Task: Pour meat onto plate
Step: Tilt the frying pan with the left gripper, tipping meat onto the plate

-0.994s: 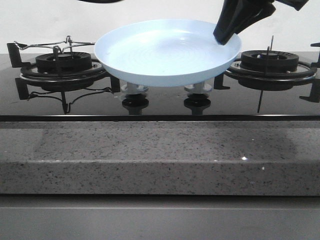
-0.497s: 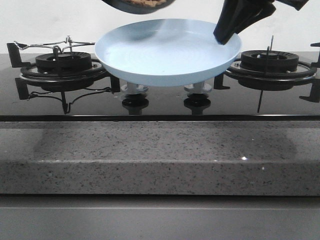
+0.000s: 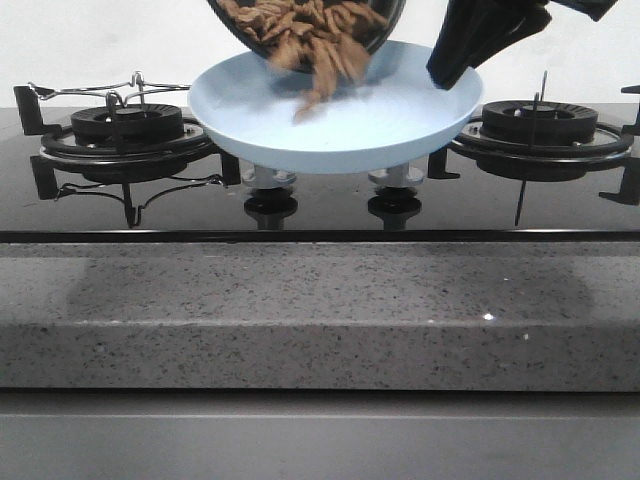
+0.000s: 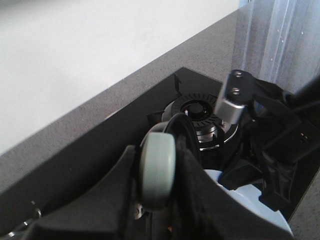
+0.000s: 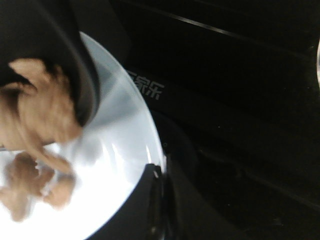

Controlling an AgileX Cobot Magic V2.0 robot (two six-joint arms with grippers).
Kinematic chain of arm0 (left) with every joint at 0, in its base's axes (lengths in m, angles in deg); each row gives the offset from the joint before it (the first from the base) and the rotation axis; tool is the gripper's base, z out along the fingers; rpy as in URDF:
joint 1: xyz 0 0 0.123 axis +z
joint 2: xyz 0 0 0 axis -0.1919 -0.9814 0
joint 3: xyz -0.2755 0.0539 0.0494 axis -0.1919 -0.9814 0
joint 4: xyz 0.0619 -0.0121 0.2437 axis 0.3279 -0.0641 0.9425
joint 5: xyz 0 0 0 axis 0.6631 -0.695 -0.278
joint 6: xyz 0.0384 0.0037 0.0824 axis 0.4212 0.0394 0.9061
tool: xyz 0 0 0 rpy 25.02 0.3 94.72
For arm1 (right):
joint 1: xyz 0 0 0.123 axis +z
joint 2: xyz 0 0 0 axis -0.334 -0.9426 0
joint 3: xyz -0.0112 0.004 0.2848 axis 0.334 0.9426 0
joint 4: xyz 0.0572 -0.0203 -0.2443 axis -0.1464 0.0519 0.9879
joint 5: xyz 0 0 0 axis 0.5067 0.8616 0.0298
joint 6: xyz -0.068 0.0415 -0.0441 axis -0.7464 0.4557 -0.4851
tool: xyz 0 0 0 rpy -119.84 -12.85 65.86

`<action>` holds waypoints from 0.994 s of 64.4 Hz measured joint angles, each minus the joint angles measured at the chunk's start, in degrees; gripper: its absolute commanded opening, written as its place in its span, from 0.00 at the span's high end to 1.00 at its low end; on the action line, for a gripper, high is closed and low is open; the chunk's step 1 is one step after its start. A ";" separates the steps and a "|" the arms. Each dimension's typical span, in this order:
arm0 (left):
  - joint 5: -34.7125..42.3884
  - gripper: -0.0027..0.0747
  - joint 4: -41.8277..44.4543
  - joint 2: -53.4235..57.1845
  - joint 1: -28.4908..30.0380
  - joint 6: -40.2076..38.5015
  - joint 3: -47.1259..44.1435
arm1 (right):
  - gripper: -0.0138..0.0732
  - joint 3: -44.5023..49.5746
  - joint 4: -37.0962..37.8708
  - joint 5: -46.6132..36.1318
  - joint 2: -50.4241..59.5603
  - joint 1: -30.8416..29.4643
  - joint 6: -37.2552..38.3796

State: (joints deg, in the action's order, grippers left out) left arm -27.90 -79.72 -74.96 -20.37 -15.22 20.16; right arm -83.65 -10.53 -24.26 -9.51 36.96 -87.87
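The right end effector (image 3: 450, 72) is clamped on the plate's rim at about 2 o'clock, holding the pale-blue plate (image 3: 400, 130) up above the knobs between the two burners; the left end effector (image 4: 160, 200) is closed around the pale handle (image 4: 157, 170) of the black frying pan (image 3: 385, 25), which it holds steeply tipped above the plate's 12 o'clock edge. The grey speckled counter (image 3: 320, 310) carries the black glass hob (image 3: 320, 215), with one burner (image 3: 125, 125) at 9 o'clock of the plate and another (image 3: 540, 122) at 3 o'clock. The step in hand looks like the pour itself. To do it well, I judge the pan's lip should stay inside the plate's rim and low over it, the tilt deepened gradually so the pieces slide rather than bounce, and the plate held level and steady. In the pan, most of the meat (image 3: 310, 30) is heaped at the lower lip, a blurred stream dropping toward the plate's middle. In the right wrist view a few pieces are still falling toward the plate's glossy surface, apart from the rim.
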 measured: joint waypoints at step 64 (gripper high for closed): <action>-3.74 0.99 19.86 4.11 -10.78 -9.01 0.00 | 0.91 0.00 0.00 0.00 0.00 0.00 0.00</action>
State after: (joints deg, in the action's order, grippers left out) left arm -31.64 -59.86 -70.84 -31.15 -24.23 20.16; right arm -83.65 -10.53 -24.26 -9.51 36.96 -87.87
